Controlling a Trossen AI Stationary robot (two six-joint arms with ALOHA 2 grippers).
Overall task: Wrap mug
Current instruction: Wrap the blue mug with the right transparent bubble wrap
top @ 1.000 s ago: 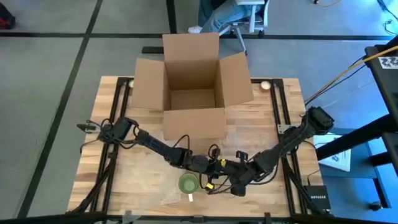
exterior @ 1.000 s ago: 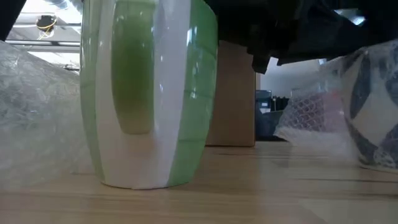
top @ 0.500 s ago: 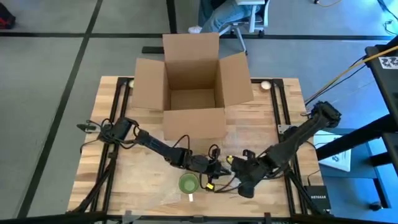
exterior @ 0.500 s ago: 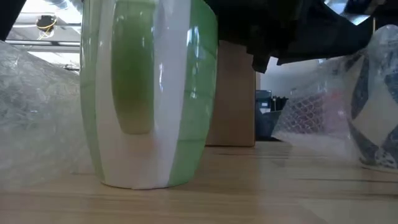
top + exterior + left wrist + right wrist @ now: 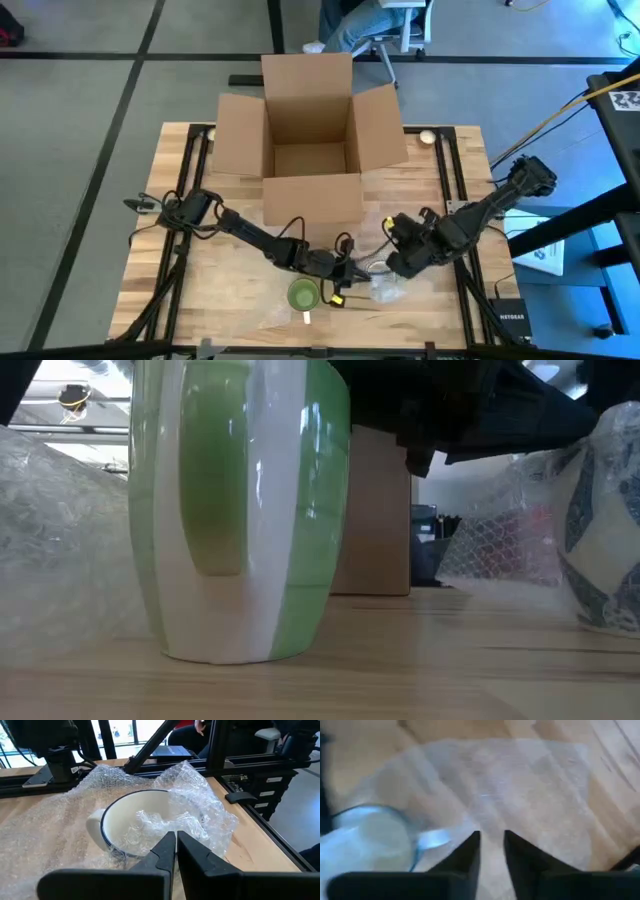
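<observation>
The wooden surface [image 5: 220, 290] carried an open cardboard box [image 5: 310, 150] at its far middle, a green mug [image 5: 302, 295] upright near the front edge, a white, blue-rimmed mug [image 5: 132, 827] lying on a bubble-wrap sheet [image 5: 55, 825] to the green mug's right, and more bubble wrap [image 5: 60, 550] beside the green mug.

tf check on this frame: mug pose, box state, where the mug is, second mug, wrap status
1. The green mug stands upright on the table. True.
2. The cardboard box has its flaps closed. False: the flaps are open.
3. The green mug is inside the box. False: it stands on the table in front of the box.
4. A white mug with a blue rim lies in bubble wrap just ahead of the left hand. True.
5. The green mug is fully wrapped. False: the low view shows its side bare.
</observation>
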